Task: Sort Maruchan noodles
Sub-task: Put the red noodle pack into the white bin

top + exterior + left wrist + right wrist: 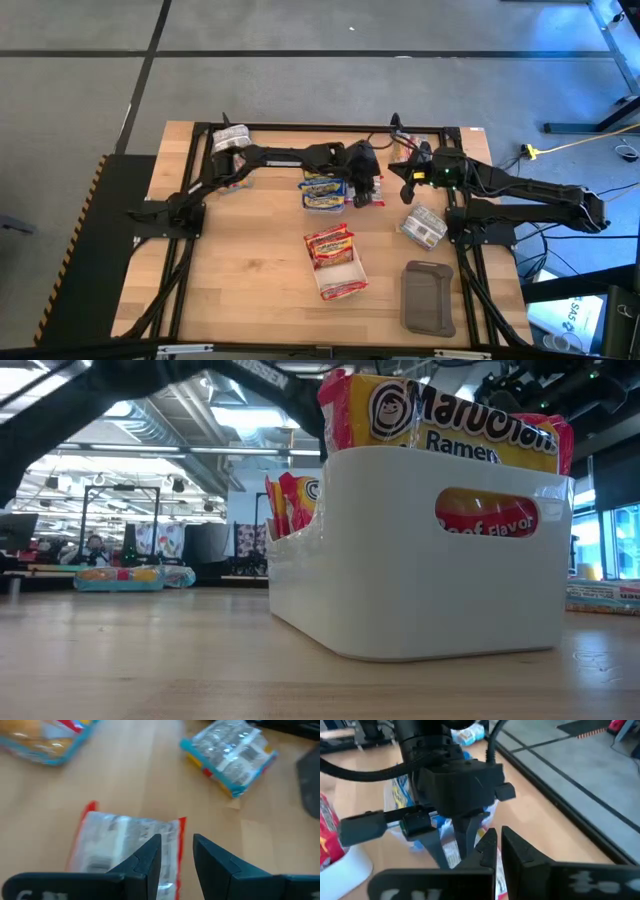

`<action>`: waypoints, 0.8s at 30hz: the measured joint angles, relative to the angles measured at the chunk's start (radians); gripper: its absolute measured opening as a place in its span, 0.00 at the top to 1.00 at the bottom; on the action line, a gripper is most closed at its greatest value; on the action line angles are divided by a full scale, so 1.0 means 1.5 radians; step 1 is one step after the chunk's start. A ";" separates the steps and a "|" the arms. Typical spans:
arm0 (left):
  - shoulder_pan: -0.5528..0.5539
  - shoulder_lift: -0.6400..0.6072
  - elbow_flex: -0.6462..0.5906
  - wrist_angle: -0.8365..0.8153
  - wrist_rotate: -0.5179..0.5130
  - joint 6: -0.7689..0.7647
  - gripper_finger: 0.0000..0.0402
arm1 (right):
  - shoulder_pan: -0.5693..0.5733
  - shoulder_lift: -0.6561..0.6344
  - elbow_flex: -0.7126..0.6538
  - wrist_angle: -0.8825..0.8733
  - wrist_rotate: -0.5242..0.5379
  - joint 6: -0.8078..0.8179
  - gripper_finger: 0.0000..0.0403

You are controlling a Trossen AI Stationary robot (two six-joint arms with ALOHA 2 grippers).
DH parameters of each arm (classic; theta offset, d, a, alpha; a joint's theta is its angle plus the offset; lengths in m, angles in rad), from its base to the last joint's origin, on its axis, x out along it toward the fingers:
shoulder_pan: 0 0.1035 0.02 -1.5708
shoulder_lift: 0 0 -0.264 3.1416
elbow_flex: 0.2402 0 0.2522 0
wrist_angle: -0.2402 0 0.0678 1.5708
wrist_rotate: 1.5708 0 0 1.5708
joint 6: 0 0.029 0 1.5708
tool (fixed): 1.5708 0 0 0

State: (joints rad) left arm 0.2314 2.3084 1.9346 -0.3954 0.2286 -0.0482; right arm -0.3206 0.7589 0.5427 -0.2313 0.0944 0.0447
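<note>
Left pincer [177,857], fingers part-spread and pinching nothing, hangs over the near end of a red-edged silver packet [125,847] lying flat mid-desk toward the far edge, its long axis crossing the fingers; right pincer [495,847], pressed together, crowds alongside.

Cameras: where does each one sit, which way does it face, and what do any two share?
High: overhead, straight down on the table; both arms show.
Low: table height, level at the white tray of red-orange packets.
Left wrist: past the left gripper, over a red-edged packet.
Right wrist: past the shut right gripper, toward the left arm's gripper.
Shared: high and low both show the white tray.
</note>
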 joint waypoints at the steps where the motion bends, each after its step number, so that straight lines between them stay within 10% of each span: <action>1: 0.000 0.011 0.006 0.004 0.015 -0.002 0.74 | 0.000 0.003 -0.003 -0.001 0.000 0.000 0.99; 24: 0.026 0.059 0.009 -0.010 -0.207 -0.014 0.74 | 0.000 0.006 -0.024 0.004 -0.006 0.019 0.99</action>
State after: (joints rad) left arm 0.2703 2.3966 1.9476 -0.4100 -0.0826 -0.0693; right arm -0.3209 0.7681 0.5064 -0.2253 0.0853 0.0729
